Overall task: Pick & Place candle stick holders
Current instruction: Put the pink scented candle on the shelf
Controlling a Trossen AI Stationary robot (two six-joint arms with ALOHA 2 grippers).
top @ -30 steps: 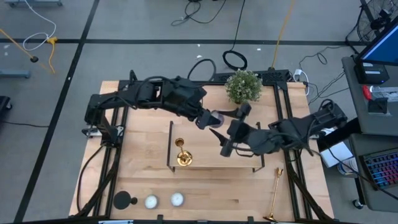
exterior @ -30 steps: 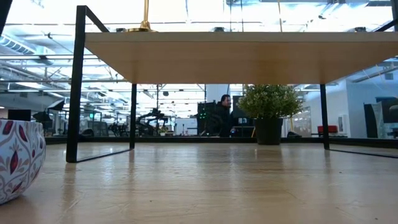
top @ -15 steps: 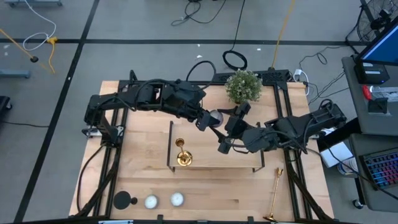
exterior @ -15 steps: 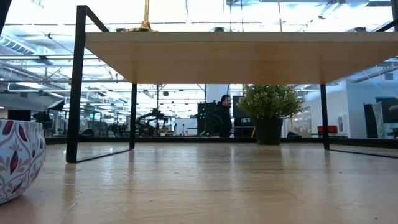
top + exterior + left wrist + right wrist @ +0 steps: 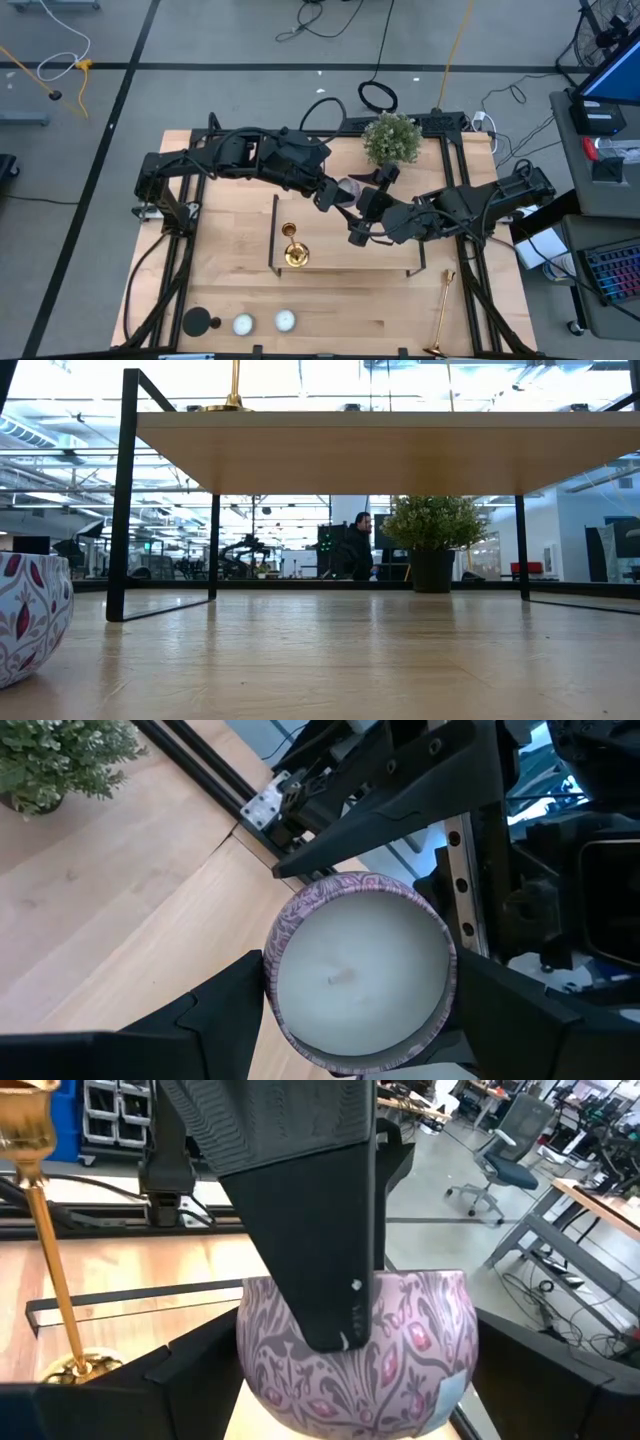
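Candlesticks sit scattered across the scene: one gold candle stick holder point(image 5: 293, 247) stands upright on the long wooden stand point(image 5: 390, 258) toward its left end, a second gold candle stick holder point(image 5: 440, 314) lies flat on the tabletop point(image 5: 230, 220) near the front right corner, and the short black candle stick holder point(image 5: 200, 322) rests at the front left, just beside two small white candles point(image 5: 264, 322). Above the back edge of the stand, the two arms meet around a patterned purple candle jar point(image 5: 360, 972) with white wax inside. The left gripper point(image 5: 335, 194) has its jaws clamped on the jar's sides, and the right gripper point(image 5: 362, 225) has its jaws spread either side of the same jar, though whether they press on it I cannot tell. From the right wrist view the upright gold candlestick shows close beside the jar. A potted plant point(image 5: 391, 139) stands at the back of the tabletop. Low down, a patterned bowl point(image 5: 28, 615) sits near the camera, and a person point(image 5: 356, 547) shows far off in the room.
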